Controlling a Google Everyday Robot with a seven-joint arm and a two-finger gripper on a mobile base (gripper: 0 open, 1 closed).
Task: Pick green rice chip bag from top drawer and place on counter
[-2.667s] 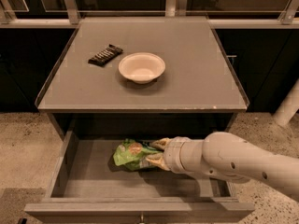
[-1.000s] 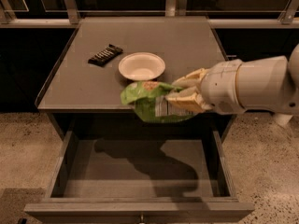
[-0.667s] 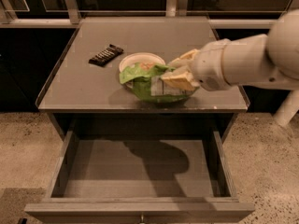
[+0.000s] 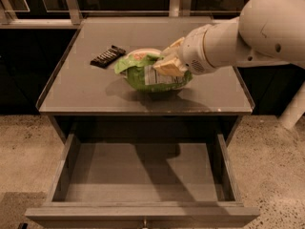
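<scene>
The green rice chip bag point(image 4: 143, 75) is just above the counter point(image 4: 90, 92), in front of the white bowl point(image 4: 143, 52) and partly covering it. My gripper point(image 4: 169, 61) comes in from the right on a thick white arm and is opening at the bag's right side, with a beige finger point(image 4: 167, 67) across its white label panel. I cannot tell whether the bag touches the counter; its shadow lies right beneath it. The top drawer point(image 4: 143, 175) is pulled fully open below the counter, and its grey bottom is bare.
A small dark candy bar point(image 4: 107, 56) lies on the counter left of the bowl. The drawer's front panel point(image 4: 143, 216) juts out toward the camera. A white post point(image 4: 293, 106) stands on the speckled floor at the right. Dark cabinets flank the counter.
My gripper has lifted the bag out of the drawer and carried it up and back over the counter. It is now lower, in front of the bowl. The drawer is left empty.
</scene>
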